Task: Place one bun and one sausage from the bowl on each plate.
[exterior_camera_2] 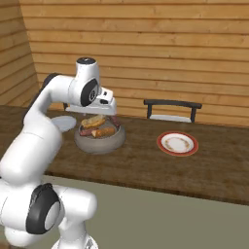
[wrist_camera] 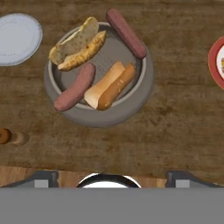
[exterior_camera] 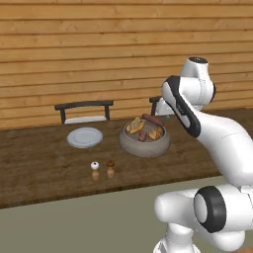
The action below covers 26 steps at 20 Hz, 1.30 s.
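Gripper (wrist_camera: 112, 177) open, empty, above bowl (wrist_camera: 131, 111). Bowl holds two buns (wrist_camera: 78, 43) and two sausages (wrist_camera: 75, 92). Grey plate (wrist_camera: 17, 38) at 10 o'clock.

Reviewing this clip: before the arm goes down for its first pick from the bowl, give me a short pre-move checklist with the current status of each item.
1. Gripper open and holding nothing: ok, the finger tips stand wide apart with nothing between them.
2. Gripper above the bowl: ok, the hand view looks straight down on it.
3. Contents present: ok, two buns and two sausages are in the bowl.
4. Sausage by the rim secure: cannot tell, it lies across the bowl's edge.
5. Pale plate ready: ok, nothing on it.
6. Red-rimmed plate ready: ok, no bun or sausage on it.
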### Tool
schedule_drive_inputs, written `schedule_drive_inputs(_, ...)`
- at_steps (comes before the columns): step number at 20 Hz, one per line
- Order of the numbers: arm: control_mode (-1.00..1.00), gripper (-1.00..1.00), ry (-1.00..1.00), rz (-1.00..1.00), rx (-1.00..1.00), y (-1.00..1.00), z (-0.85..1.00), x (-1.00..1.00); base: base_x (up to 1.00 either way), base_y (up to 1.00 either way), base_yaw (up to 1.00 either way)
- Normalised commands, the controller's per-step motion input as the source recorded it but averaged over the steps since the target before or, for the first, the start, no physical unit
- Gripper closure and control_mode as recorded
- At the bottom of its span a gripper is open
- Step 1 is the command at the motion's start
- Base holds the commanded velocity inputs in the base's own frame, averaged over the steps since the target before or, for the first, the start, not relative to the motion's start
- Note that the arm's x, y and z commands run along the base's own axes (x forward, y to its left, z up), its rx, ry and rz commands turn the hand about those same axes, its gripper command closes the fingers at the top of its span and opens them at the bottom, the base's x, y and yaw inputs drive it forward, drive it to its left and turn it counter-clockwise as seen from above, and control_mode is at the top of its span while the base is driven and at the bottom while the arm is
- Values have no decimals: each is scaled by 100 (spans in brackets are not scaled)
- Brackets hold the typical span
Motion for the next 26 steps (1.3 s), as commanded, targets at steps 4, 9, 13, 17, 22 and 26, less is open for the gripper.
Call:
schedule_drive_inputs(4, -100, -100, 0, 13, -8, -4, -39, 80, 0, 0, 0)
schedule_drive_inputs(9, -100, -100, 0, 19, -16, 0, -58, 70, 0, 0, 0)
schedule_drive_inputs(13, -100, -100, -8, 13, -8, 0, -44, 58, 0, 0, 0)
schedule_drive_inputs(17, -100, -100, -13, 2, 0, -1, -40, 56, 0, 0, 0)
schedule_drive_inputs(22, -100, -100, 1, 0, 0, -4, -29, 69, 0, 0, 0)
schedule_drive_inputs(26, -100, -100, 4, 0, 0, -10, -14, 65, 0, 0, 0)
